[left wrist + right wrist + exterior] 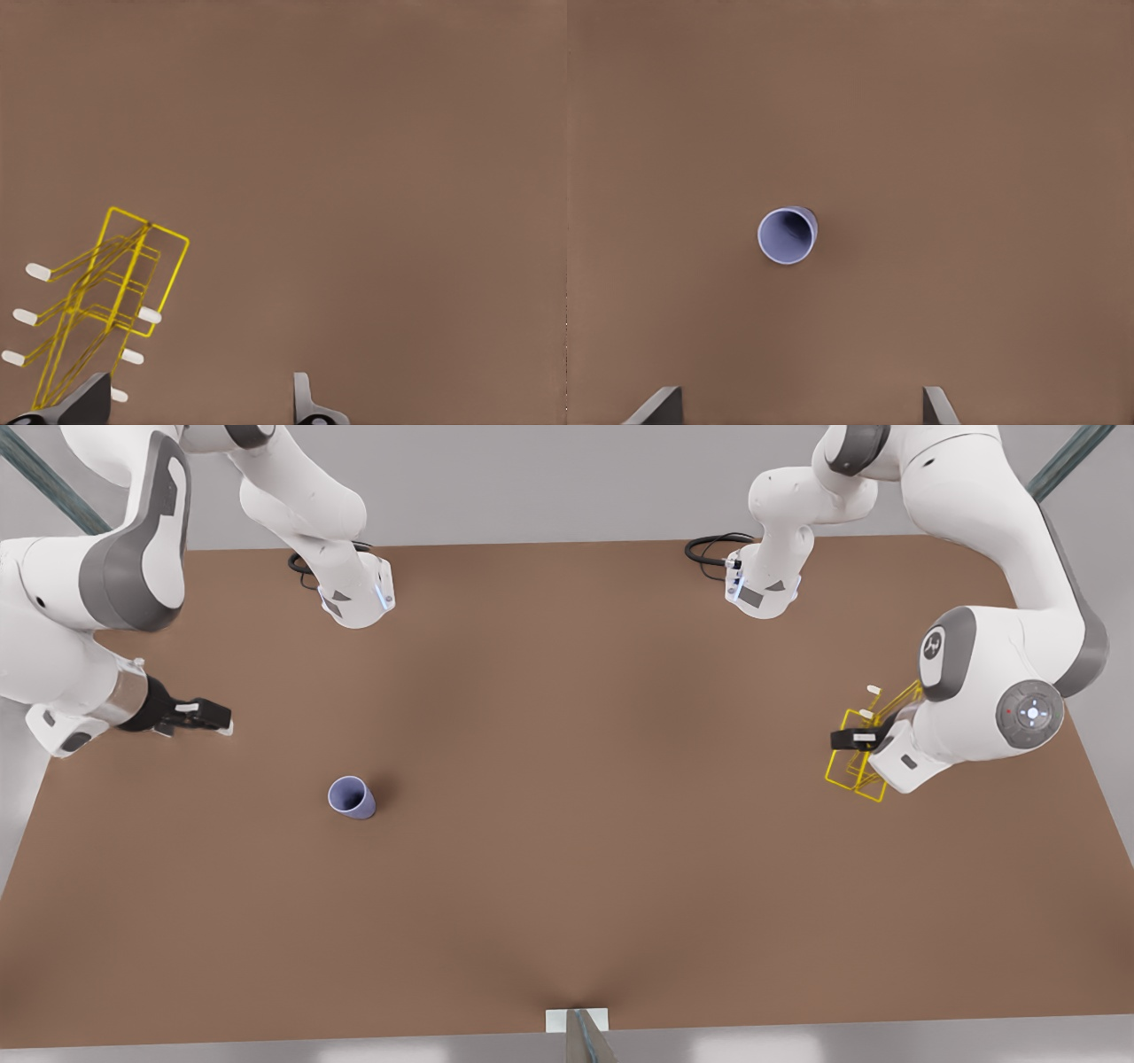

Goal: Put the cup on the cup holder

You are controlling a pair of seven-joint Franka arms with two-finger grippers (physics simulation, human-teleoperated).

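Across the broad brown worktop [567,850], the thin yellow wire-frame cup holder [858,766] with white-tipped pegs stands at the front view's right, just beside my left end effector [846,738], which is spread wide and empty; a careless swing there could knock the light rack over. The small lavender-blue tapered cup [353,796] stands upright, well apart from the rack, near my right end effector [213,717], also wide and empty. A crooked descent could tip the cup.

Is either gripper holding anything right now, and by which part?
Nothing is held. The right gripper is open above the table, apart from the upright cup. The left gripper is open beside the cup holder, not gripping it.
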